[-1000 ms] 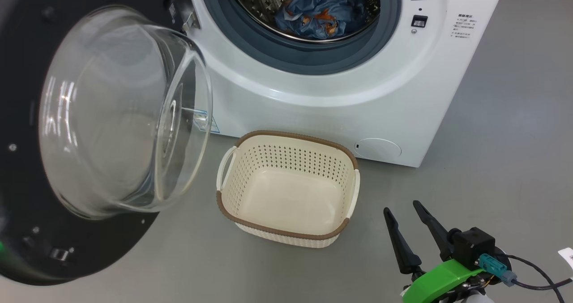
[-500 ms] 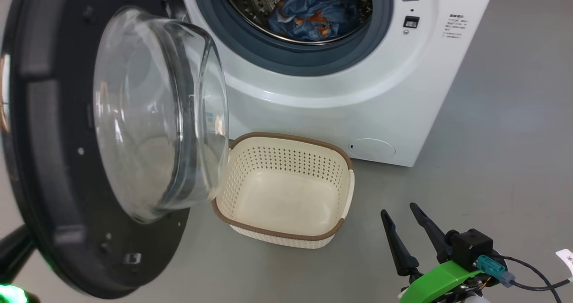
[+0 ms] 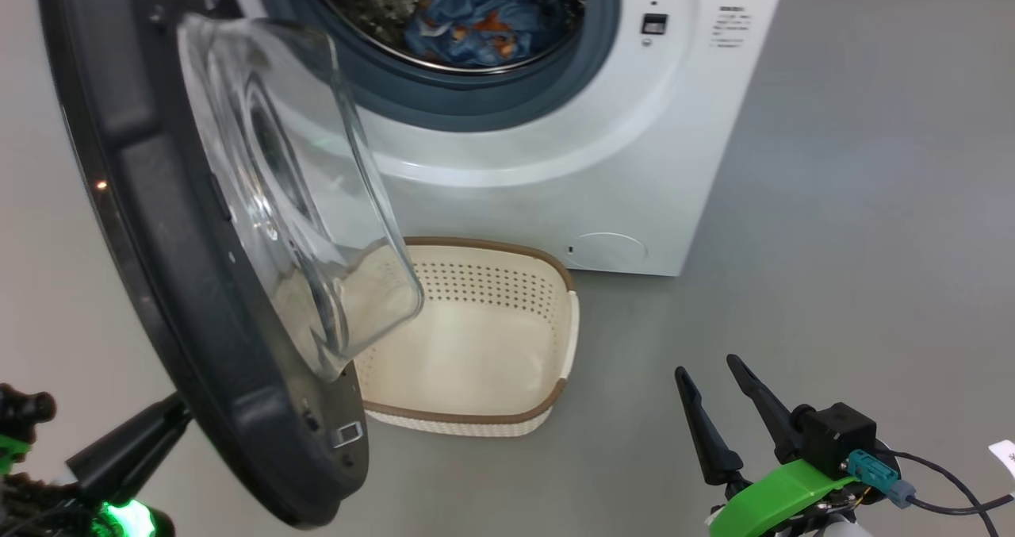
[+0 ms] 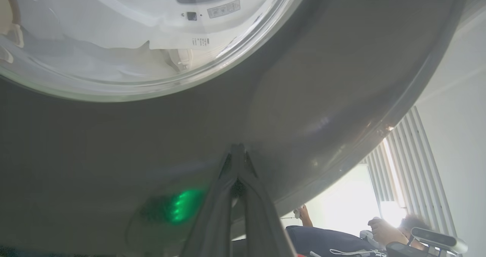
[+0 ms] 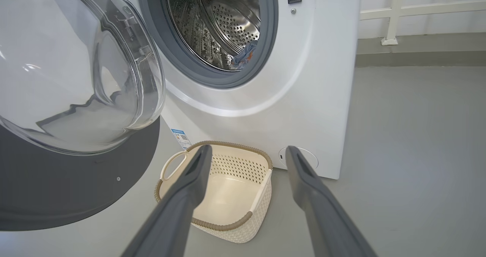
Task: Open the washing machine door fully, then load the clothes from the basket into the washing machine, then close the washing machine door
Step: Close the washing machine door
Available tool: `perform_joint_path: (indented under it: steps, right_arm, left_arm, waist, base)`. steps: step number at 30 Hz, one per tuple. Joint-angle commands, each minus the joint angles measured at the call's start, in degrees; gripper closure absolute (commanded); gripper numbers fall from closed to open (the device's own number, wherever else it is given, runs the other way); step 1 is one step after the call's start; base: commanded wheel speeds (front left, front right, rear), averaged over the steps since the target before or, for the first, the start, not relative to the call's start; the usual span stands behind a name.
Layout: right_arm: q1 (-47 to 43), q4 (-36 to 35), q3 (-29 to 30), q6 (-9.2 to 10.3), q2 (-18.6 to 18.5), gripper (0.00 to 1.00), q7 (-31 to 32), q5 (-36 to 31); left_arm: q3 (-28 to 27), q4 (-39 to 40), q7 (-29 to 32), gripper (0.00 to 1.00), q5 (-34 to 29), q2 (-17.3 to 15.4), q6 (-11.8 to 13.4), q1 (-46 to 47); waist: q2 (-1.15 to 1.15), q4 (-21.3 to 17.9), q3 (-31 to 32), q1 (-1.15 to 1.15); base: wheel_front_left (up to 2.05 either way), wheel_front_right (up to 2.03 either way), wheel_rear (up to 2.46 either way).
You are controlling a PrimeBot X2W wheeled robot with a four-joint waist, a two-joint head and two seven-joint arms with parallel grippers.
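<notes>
I'm on door-closing: left gripper (image 4: 237, 154) pinched closed against the washing machine door (image 3: 143, 172), right gripper (image 3: 707, 366) spread, empty; next, push until latched

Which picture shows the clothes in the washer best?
The head view: the clothes lie in plain sight in the drum, blue with orange prints. The right wrist view catches just a small blue edge of them, low in the drum. The left wrist view faces the door close up.

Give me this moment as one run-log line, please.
washing machine door: half-open | left gripper: shut, tips on door | right gripper: open, empty | basket: empty | clothes: in drum
</notes>
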State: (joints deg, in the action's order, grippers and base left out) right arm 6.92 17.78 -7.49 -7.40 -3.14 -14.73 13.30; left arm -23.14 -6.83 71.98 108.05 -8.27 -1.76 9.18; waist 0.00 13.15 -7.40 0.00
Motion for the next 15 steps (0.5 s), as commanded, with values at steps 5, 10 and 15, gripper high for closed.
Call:
perform_joint_path:
  steps: [5, 10, 15]
  right_arm:
    - [0.1, -2.2, -0.9, -0.09, 0.3, 0.0, -0.3, 0.4]
    - [-0.3, -3.0, -0.5, -0.09, 0.3, 0.0, -0.3, 0.3]
    - [-0.7, -3.6, -0.6, -0.09, 0.3, 0.0, -0.3, 0.8]
  left_arm:
    - [-0.2, 2.2, -1.0, 1.0, -1.3, 0.8, -1.0, 1.1]
    - [1.4, 2.5, -1.4, 1.0, -1.2, 2.4, -1.6, 2.5]
    - [3.6, 2.7, -2.6, 1.0, -2.2, 3.7, -2.7, 4.1]
  waist:
    - [0.0, -4.3, -1.4, 0.0]
    - [0.0, -7.5, -2.1, 0.0]
    - [0.0, -10.7, -2.7, 0.0]
  base:
    - [0.0, 0.0, 0.0]
    - [0.0, 0.0, 0.0]
    - [0.0, 0.0, 0.0]
